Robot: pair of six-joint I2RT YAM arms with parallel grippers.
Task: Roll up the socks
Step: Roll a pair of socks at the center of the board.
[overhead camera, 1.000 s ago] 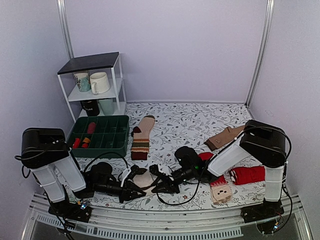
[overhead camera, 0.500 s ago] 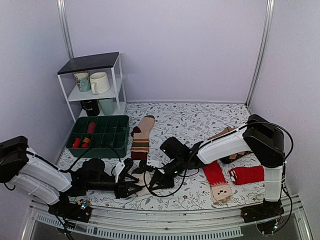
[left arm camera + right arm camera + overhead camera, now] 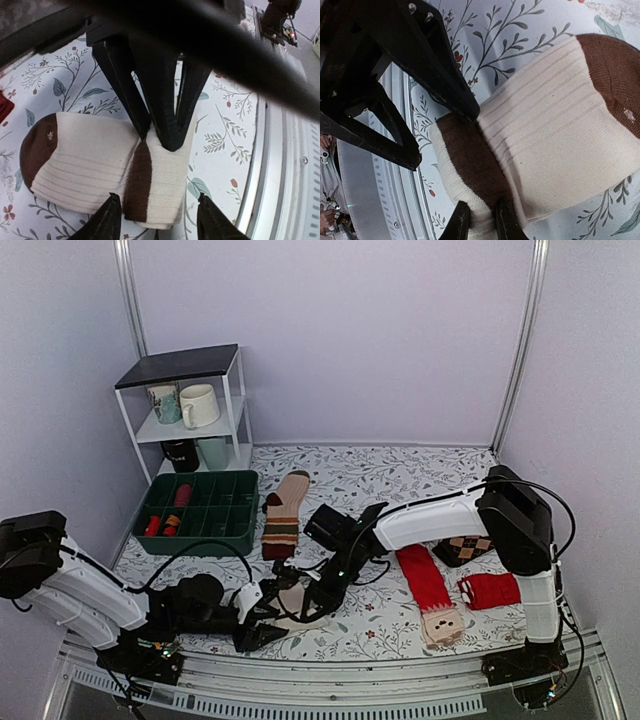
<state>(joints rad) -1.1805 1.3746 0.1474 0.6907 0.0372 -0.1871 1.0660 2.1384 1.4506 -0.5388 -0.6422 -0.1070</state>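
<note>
right gripper [image 3: 482, 223] farther left (on sock [image 3: 555, 130])

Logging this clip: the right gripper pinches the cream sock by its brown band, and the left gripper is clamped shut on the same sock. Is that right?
Not quite. The left gripper is open, not clamped. The left wrist view shows its two fingers spread wide on either side of the cream sock. The rest stands: the right gripper does pinch that sock.

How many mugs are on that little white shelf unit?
4. On the middle shelf of the rack, a patterned mug and a cream mug; on the bottom level, a black mug and a pale green mug. Others may hide behind them.
</note>
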